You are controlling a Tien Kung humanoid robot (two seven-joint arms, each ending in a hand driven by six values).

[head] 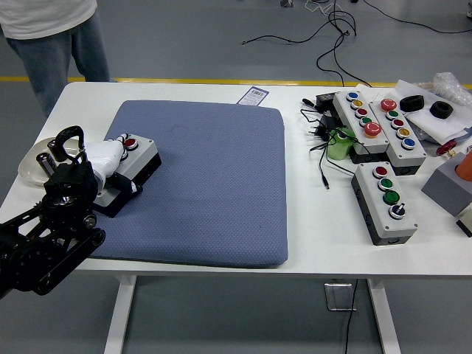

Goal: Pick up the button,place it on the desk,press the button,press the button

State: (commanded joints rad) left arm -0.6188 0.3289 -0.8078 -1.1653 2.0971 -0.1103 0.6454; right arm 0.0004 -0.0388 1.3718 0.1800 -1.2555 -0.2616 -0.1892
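A grey button box (141,158) with a black base lies at the left edge of the blue mat (214,177). Its red button (131,143) shows at the far end. My left hand (110,158), white-fingered on a black arm, comes in from the lower left. It lies over the box's near half, fingers on the top and the dark thumb along the near side, and it hides the other buttons. The right arm is out of the picture.
A white dish (28,166) sits behind my left wrist. On the right stand a three-button box (386,200), two longer button boxes (376,122), cables (324,147) and a green object (339,144). A person (51,33) stands at the far left corner.
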